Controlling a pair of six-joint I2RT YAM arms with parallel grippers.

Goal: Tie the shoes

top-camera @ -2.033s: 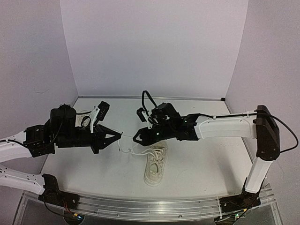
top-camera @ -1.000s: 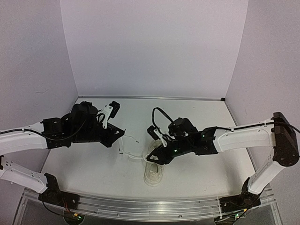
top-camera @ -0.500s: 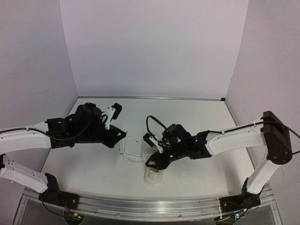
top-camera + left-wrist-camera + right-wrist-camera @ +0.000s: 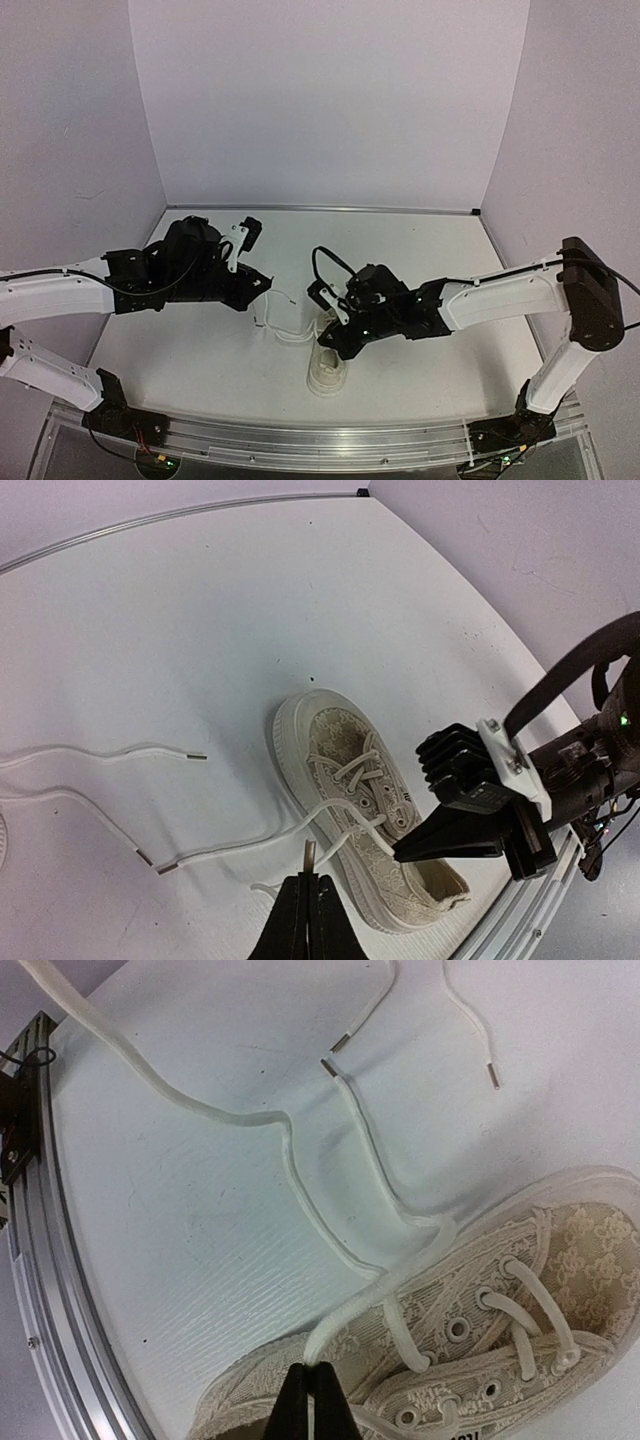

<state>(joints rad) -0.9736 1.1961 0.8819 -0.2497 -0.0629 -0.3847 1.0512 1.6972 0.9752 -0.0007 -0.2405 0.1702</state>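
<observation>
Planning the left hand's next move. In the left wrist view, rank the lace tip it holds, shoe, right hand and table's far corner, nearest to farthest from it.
1. The lace tip, pinched in the left hand.
2-3. The shoe and the right hand, both rightward: too close to call.
4. The far corner, at the top.

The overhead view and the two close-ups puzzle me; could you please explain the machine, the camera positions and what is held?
Two robot arms are bolted at the near edge of a table. The wide picture comes from a fixed camera above and behind them; each close-up comes from a camera on one wrist. Two cream shoes lie on the table, their white laces trailing. The left gripper is shut on one lace near its tip; the right gripper is shut on a lace at one shoe.
</observation>
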